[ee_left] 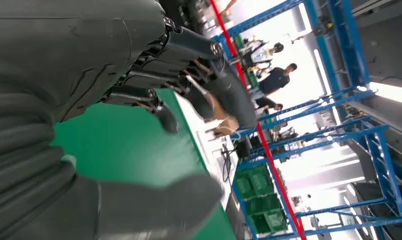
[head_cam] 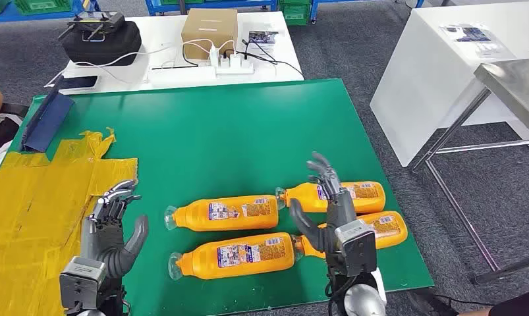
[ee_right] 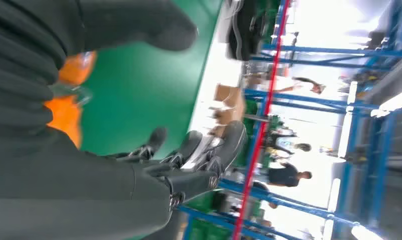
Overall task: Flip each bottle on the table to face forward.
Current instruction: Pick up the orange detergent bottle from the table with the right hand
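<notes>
Four orange bottles lie on their sides on the green table (head_cam: 248, 131), caps pointing left. One bottle (head_cam: 223, 212) lies left of centre, with another (head_cam: 234, 255) in front of it. To the right lie a far bottle (head_cam: 363, 194) and a near bottle (head_cam: 388, 227). My right hand (head_cam: 331, 207) hovers over the two right bottles with fingers spread and nothing in it. In the right wrist view those orange bottles (ee_right: 66, 100) show beside my right hand (ee_right: 138, 165). My left hand (head_cam: 110, 227) stands open at the front left, apart from the bottles. The left wrist view shows my left hand (ee_left: 88, 75) over green table.
Yellow tape (head_cam: 44, 204) covers the table's left part, and a dark blue folder (head_cam: 45, 120) lies at the back left. Behind stands a white table with a cardboard box (head_cam: 209, 29), a power strip (head_cam: 232, 64) and a black bag (head_cam: 100, 39). A white table (head_cam: 439, 72) stands right.
</notes>
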{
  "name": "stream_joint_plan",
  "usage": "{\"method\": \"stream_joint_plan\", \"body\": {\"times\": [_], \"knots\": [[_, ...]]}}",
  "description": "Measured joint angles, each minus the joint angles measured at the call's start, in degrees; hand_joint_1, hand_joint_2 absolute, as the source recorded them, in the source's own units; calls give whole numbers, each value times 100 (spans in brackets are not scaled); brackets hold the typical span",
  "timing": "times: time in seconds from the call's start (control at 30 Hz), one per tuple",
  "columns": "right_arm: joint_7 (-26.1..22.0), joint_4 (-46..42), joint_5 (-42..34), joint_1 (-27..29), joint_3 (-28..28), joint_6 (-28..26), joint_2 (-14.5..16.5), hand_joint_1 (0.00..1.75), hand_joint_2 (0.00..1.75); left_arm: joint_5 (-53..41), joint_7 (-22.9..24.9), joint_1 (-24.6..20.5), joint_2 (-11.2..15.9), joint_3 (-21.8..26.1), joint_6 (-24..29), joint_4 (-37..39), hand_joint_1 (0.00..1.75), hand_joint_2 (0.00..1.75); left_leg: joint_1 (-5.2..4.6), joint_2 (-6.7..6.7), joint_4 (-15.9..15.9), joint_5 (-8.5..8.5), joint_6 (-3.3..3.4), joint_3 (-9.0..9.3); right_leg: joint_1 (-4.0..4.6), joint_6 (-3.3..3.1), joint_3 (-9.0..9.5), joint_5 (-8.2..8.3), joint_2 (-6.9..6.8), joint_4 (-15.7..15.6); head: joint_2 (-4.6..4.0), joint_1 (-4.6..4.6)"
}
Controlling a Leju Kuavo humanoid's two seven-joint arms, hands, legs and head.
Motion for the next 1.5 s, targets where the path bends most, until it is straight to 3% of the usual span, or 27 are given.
{"method": "stream_joint_plan", "body": {"times": [0.33,1.1,1.13,1.17,1.23,1.27,1.3,1.43,1.5], "knots": [[-43,-110,-115,-81,346,-72,-15,175,175,3,7,-2,-15,4,42,-2,175,175,-3,3,0,5,5,-13,-1,11,46,17,0,1,0,0],[-55,-139,-119,-98,416,-114,-17,175,175,24,7,-2,-23,4,56,-3,175,175,-2,4,0,3,3,-13,0,1,44,10,1,1,0,0],[-55,-139,-119,-102,416,-114,-17,166,175,24,7,-2,-23,4,56,-4,175,175,-2,4,0,3,3,-13,0,1,44,10,1,1,0,0],[-55,-139,-120,-106,417,-115,-18,122,175,24,6,-2,-23,4,56,-3,165,175,-2,4,0,3,3,-13,0,1,43,10,1,1,0,0],[-51,-139,-109,-115,420,-119,-19,35,175,28,5,-2,-23,4,55,-4,78,175,-2,4,0,3,3,-13,0,0,44,10,1,1,0,0],[-22,-137,-57,-126,420,-139,-22,0,175,33,5,-3,-23,4,55,-4,34,175,-2,4,0,3,3,-13,0,0,44,10,1,1,0,0],[41,-133,54,-146,421,-180,-28,0,175,38,6,-6,-23,4,54,-4,0,175,-2,4,0,3,3,-13,0,1,44,10,1,1,0,0],[673,73,1203,-431,469,-424,-116,0,175,45,104,-51,-26,6,17,-3,0,175,-2,7,0,6,5,-13,0,-1,44,13,2,1,0,0],[1040,391,2092,-760,572,-285,-201,0,175,83,179,-135,-36,2,-122,0,0,175,-2,7,0,13,6,-17,1,-4,43,20,2,2,0,1]]}}
